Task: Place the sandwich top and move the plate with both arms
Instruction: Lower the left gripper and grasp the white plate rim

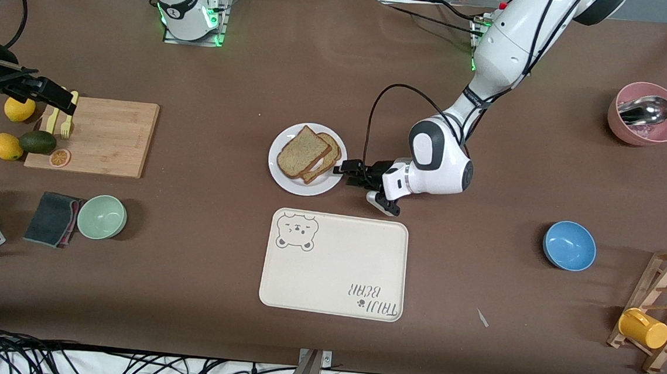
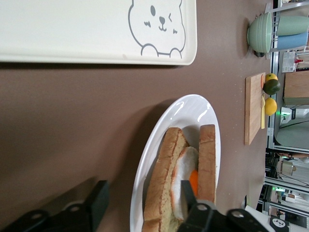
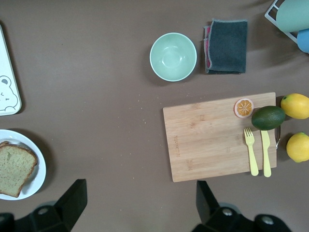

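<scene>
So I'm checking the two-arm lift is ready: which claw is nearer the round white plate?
Left. The left claw is at the round white plate rim, fingers straddling it; the right claw hangs open over the wooden cutting board, well away.

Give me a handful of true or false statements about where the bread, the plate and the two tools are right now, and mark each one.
1. The sandwich top lies on the plate, over a slice with egg. True.
2. The plate sits on the cream tray. False: it rests on the table, farther from the front camera than the tray.
3. The left tool is open at the plate's rim. True.
4. The right tool grips the green bowl. False: it is open, over the table by the cutting board.
5. The blue bowl holds a spoon. False: it is empty.
</scene>
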Tool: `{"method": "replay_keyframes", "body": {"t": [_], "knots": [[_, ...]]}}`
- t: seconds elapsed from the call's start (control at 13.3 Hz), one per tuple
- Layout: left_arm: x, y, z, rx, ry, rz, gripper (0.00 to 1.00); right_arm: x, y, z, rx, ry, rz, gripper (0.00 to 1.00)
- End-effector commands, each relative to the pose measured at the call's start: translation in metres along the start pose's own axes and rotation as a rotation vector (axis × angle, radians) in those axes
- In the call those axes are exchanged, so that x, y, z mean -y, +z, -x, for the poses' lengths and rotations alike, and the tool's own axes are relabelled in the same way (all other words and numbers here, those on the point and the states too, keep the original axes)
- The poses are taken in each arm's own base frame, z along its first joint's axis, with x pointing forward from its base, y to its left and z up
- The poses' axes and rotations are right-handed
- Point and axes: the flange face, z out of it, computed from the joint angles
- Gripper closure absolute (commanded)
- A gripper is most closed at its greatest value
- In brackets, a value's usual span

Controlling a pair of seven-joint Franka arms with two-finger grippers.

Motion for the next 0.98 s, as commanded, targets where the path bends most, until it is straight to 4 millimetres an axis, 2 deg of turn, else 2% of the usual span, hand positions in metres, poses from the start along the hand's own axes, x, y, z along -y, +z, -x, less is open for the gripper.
{"method": "replay_keyframes", "body": {"t": [0.0,0.3,0.68,0.75,0.83,0.9], "knots": [[0.002,-0.001,0.0,-0.029,0.03,0.004,0.41,0.003,-0.004,-0.004,-0.007,0.01,0.001,0.0],[0.003,0.004,0.002,-0.022,0.041,0.004,0.57,0.003,-0.011,-0.005,-0.023,0.005,0.011,0.0],[0.016,0.017,0.01,-0.067,0.067,0.056,0.57,0.0,-0.011,-0.005,-0.023,0.002,0.011,0.0],[0.012,0.022,0.013,-0.072,0.065,0.069,0.57,0.001,-0.011,-0.005,-0.021,0.007,0.01,0.0],[0.011,0.024,0.014,-0.072,0.073,0.071,0.6,0.001,-0.012,-0.004,-0.023,0.008,0.009,0.0],[0.011,0.024,0.014,-0.071,0.079,0.071,0.72,0.001,-0.013,-0.004,-0.024,0.008,0.009,0.0]]}}
